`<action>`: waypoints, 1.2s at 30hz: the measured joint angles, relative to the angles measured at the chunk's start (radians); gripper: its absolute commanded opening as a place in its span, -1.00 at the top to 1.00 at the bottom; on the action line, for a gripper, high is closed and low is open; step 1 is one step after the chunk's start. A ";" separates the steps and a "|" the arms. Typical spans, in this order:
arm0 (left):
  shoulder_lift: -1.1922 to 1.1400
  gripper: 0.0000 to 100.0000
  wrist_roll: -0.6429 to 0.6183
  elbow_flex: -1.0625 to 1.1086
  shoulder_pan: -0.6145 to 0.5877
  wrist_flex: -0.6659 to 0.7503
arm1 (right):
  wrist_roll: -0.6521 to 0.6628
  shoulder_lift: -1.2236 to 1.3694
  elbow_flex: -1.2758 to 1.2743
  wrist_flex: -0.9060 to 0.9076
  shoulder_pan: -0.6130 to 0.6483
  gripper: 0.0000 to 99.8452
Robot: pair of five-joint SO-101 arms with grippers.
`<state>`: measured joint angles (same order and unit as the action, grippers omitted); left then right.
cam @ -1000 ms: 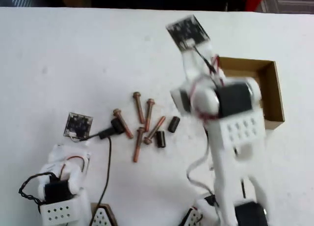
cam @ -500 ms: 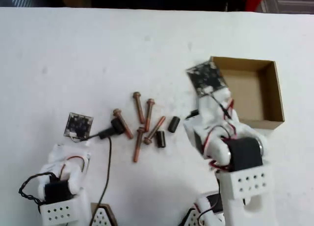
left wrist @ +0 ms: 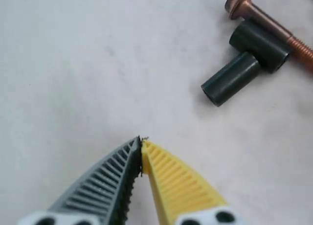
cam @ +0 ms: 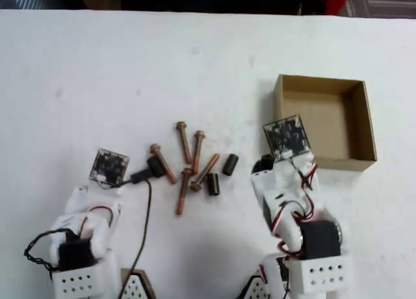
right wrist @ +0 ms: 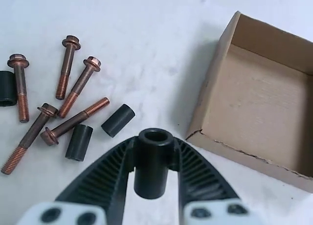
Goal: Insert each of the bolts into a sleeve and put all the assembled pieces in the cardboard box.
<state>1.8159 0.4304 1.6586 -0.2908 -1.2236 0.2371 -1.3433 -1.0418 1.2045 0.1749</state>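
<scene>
The right gripper (right wrist: 154, 137) was clamped on a black sleeve (right wrist: 154, 168) just short of the cardboard box (right wrist: 215, 88), off its near corner. Well away from the box, the left gripper (left wrist: 141, 143) hung over the white table (left wrist: 73, 63) with its tips pressed together. Between that gripper and the box lay copper bolts (right wrist: 79, 86) and four loose sleeves (right wrist: 118, 120).

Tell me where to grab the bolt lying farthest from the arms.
Probably take the bolt on its shank just under the head, from above, jaws across it: it lies flat, and its threaded end crowds the neighbouring bolt.
</scene>
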 measured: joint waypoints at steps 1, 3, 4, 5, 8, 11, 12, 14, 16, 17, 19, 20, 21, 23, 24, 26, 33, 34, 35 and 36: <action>0.000 0.96 0.000 -0.021 0.009 -0.009 | 0.000 -0.017 -0.021 -0.011 0.000 0.97; 0.000 0.96 0.000 -0.075 0.029 -0.038 | 0.000 -0.048 -0.063 -0.032 0.000 0.97; 0.000 0.96 0.000 -0.104 0.044 -0.057 | 0.000 -0.060 -0.083 -0.043 0.000 0.97; 0.000 0.96 0.000 -0.135 0.057 -0.074 | 0.000 -0.074 -0.101 -0.055 0.000 0.97; 0.008 0.96 0.000 -0.204 0.089 -0.118 | 0.000 -0.107 -0.163 -0.106 0.000 0.97; 0.011 0.96 0.000 -0.233 0.101 -0.135 | 0.000 -0.135 -0.213 -0.153 0.006 0.97; 0.011 0.96 0.000 -0.233 0.103 -0.135 | 0.000 -0.144 -0.224 -0.158 0.020 0.97; 0.011 0.96 0.017 -0.233 0.103 -0.135 | 0.000 -0.166 -0.239 -0.163 0.052 0.97; -0.023 0.96 0.043 -0.238 0.103 -0.135 | 0.000 -0.189 -0.245 -0.163 0.072 0.97; -0.054 0.96 0.043 -0.250 0.103 -0.133 | 0.000 -0.204 -0.245 -0.163 0.075 0.97; -0.135 0.96 0.043 -0.298 0.104 -0.109 | 0.000 -0.233 -0.250 -0.155 0.077 0.97; -0.190 0.96 0.040 -0.331 0.104 -0.098 | 0.000 -0.252 -0.264 -0.150 0.080 0.97; -0.247 0.96 0.034 -0.371 0.104 -0.089 | 0.000 -0.267 -0.278 -0.149 0.080 0.97; -0.387 0.96 0.020 -0.462 0.106 -0.081 | 0.000 -0.305 -0.310 -0.149 0.080 0.97; -0.462 0.96 0.011 -0.509 0.118 -0.080 | 0.000 -0.328 -0.327 -0.149 0.080 0.97; -0.620 0.96 -0.014 -0.601 0.143 -0.075 | 0.000 -0.376 -0.350 -0.149 0.080 0.97; -1.106 0.96 -0.152 -0.868 0.226 -0.075 | 0.000 -0.440 -0.388 -0.149 0.080 0.97; -1.165 0.96 -0.172 -0.905 0.239 -0.074 | 0.000 -0.440 -0.391 -0.149 0.080 0.97; -1.220 0.96 -0.189 -0.939 0.255 -0.074 | 0.000 -0.440 -0.393 -0.149 0.080 0.97; -1.272 0.96 -0.204 -0.968 0.273 -0.074 | 0.000 -0.440 -0.393 -0.149 0.080 0.97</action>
<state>0.5439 0.2263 0.6905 -0.0176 -1.2973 0.2371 -1.7837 -1.4346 1.0556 0.2547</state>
